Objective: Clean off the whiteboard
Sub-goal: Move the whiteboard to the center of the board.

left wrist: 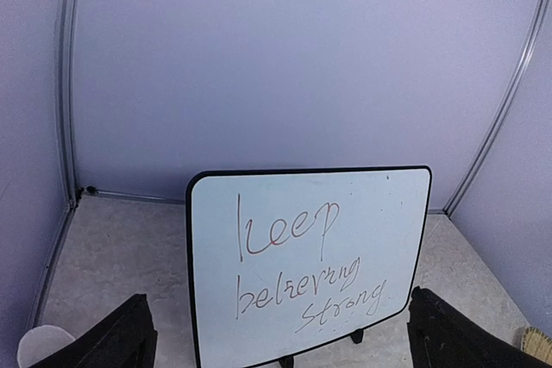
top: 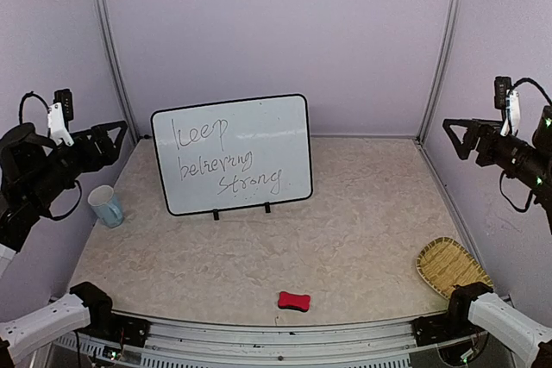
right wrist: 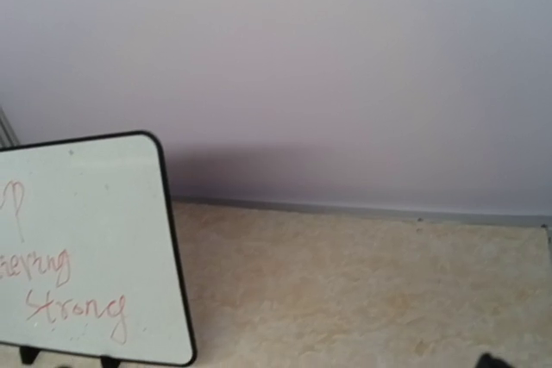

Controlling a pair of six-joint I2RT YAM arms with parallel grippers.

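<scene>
Standing up on its two feet, the whiteboard [top: 231,154], full of writing, is in front of both grippers and lower down, between them. The left gripper [top: 121,140] and right gripper [top: 450,140] hang up high, jaws wide open, holding nothing. The small red eraser [top: 294,302] lies far below and behind them. I think one gripper should reach down and pinch its middle first.
</scene>
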